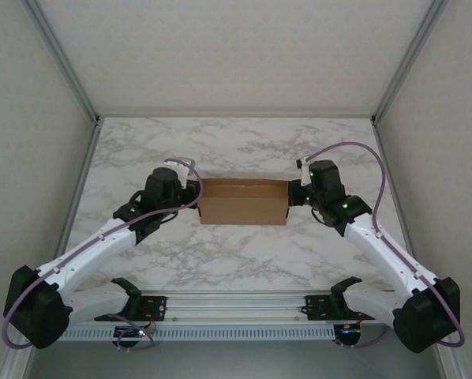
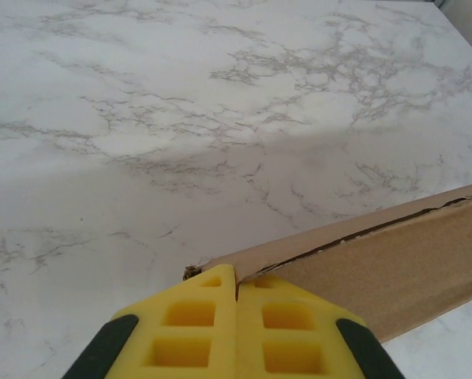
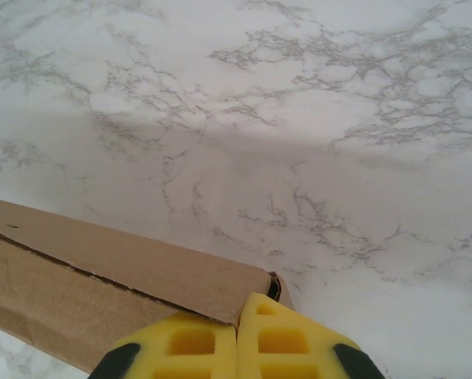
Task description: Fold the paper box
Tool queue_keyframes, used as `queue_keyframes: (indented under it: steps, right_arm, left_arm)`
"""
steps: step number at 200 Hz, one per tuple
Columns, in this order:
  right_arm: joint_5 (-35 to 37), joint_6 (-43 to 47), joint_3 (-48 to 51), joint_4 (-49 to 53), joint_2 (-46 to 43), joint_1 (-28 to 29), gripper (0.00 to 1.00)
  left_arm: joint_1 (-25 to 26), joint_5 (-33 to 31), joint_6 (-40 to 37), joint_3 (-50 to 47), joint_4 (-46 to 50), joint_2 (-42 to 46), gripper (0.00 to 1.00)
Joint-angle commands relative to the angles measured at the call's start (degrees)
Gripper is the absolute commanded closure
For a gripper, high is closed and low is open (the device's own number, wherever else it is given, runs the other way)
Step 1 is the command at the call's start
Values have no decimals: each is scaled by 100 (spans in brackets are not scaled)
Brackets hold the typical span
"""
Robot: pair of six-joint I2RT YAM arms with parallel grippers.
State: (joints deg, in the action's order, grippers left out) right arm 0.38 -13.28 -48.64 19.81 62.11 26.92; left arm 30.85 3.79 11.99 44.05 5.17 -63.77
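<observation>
Paper box [image 1: 244, 201] corners tuck behind the closed left jaws [image 2: 236, 272] and closed right jaws [image 3: 238, 306]; any pinch is hidden.

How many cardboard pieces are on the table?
1. The paper box lies mid-table, its left end pinched in the left jaws, its right end in the right jaws. Nothing seems hidden.

You are looking down from above and behind the arms in the top view, taking in the whole desk [image 1: 244, 253]. Each wrist camera is sitting low and close, looking over its own hand across the marble. The left hand [image 2: 236, 275] view is sharing the box [image 1: 243, 202]'s left end with the top view, and the right hand [image 3: 239, 306] view its right end.
</observation>
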Motion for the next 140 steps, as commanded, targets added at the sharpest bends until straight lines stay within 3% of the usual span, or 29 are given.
queue_keyframes:
  steps: [1, 65, 140]
  right_arm:
    - [157, -164, 285, -140, -100, 156, 100]
    - [524, -293, 1128, -1002, -559, 307, 99]
    - [441, -191, 1108, -1130, -774, 318, 87]
  left_arm:
    - [171, -77, 21, -160, 209, -26, 100]
    - [320, -471, 217, -429, -63, 118, 100]
    - [552, -897, 418, -991, -485, 393, 100]
